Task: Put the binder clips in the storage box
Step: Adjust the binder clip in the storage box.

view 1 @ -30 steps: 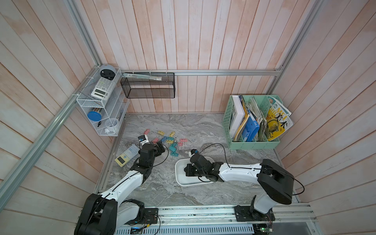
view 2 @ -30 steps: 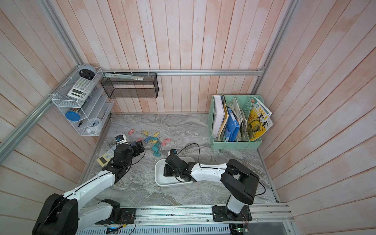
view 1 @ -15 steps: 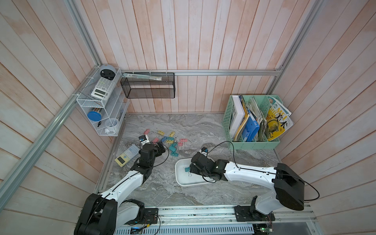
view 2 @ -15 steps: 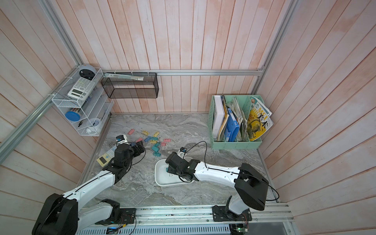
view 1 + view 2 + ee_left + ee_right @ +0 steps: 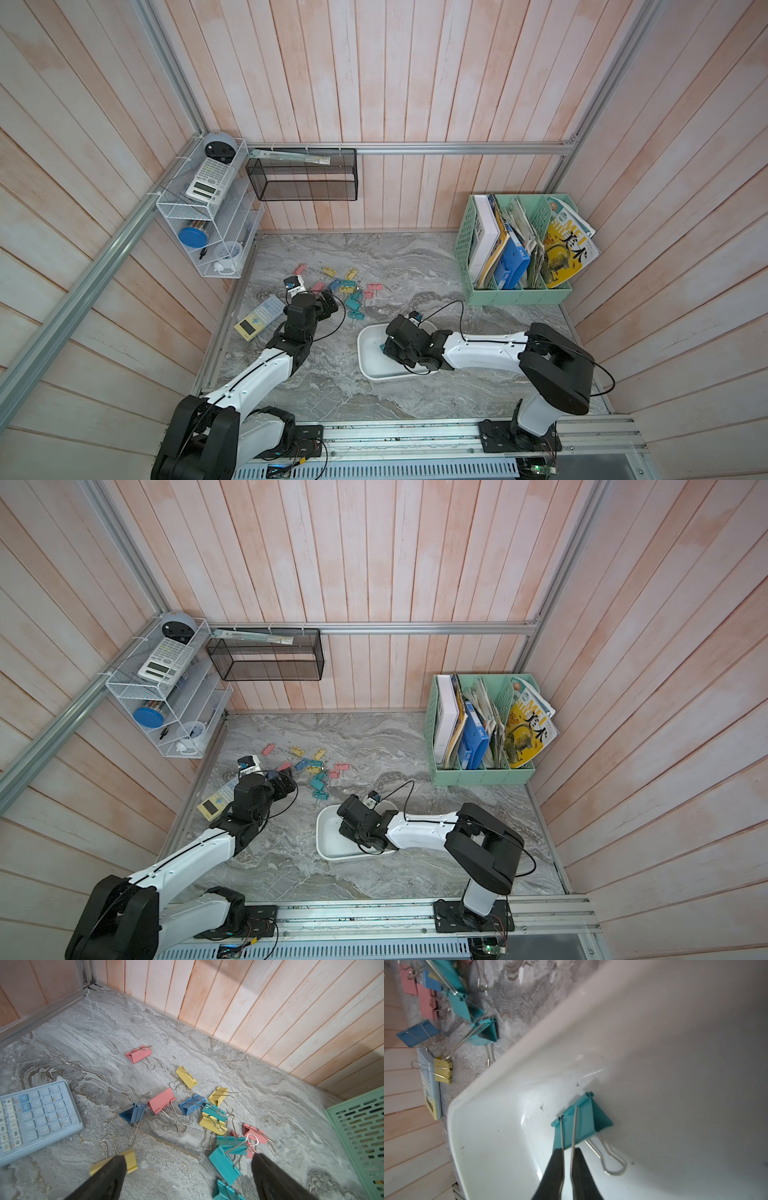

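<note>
My right gripper [image 5: 567, 1169] pinches the teal binder clip [image 5: 583, 1122] by its wire handle, grounded in the storage box [image 5: 492, 1147] ahead; I advise releasing wide, withdrawing straight.

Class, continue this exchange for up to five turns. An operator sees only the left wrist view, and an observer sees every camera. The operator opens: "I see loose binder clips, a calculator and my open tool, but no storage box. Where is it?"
Observer: The storage box sits on the table, to the right of the clip pile and nearer the robot's base.
Operator: Is anything in it?
Observer: One teal clip lies on its floor.
Operator: Is the right tool free to fetch another?
Observer: No. It is shut on that clip's wire handle.
</note>
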You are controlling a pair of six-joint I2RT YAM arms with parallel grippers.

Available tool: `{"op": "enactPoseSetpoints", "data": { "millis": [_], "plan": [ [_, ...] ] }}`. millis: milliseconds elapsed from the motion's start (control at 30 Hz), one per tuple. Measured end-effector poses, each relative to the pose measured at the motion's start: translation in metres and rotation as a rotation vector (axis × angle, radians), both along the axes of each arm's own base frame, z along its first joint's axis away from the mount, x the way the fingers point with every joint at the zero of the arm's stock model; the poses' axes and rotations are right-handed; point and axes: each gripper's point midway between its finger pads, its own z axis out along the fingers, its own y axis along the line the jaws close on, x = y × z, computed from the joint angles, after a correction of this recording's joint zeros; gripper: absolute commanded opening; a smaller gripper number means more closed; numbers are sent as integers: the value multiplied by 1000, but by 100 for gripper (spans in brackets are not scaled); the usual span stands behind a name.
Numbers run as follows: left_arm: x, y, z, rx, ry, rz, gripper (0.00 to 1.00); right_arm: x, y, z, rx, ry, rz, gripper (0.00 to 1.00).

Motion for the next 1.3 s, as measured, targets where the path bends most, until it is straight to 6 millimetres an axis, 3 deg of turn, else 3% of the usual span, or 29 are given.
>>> {"op": "enactPoseSetpoints", "data": {
  "millis": [167, 300, 500, 600, 733, 900, 1000, 1167, 1300],
  "plan": [
    [0, -1, 0, 1, 1, -3, 100, -4, 3, 2, 3, -10, 66, 0],
    [0, -1, -1, 1, 3, -3, 100, -15, 9, 5, -29, -19, 249, 0],
    [0, -1, -1, 2, 3, -3, 100, -23, 39, 26, -11, -50, 505, 0],
    [0, -1, -1, 5, 3, -5, 100, -26, 48, 21, -11, -37, 574, 0],
    [0, -2, -2, 10, 6, -9, 100, -31, 43, 4, -57, 3, 608, 10],
    [0, -3, -4, 12, 13, -11, 100, -30, 34, -2, -104, 3, 616, 31],
    [0, -3, -5, 13, 15, -12, 100, -27, 23, -2, -162, -14, 607, 35],
    [0, -4, -5, 14, 14, -12, 100, -8, -3, 34, -272, -152, 559, 41],
    [0, -5, -5, 14, 14, -14, 100, 33, -18, 85, -330, -362, 495, 49]
  ]
}}
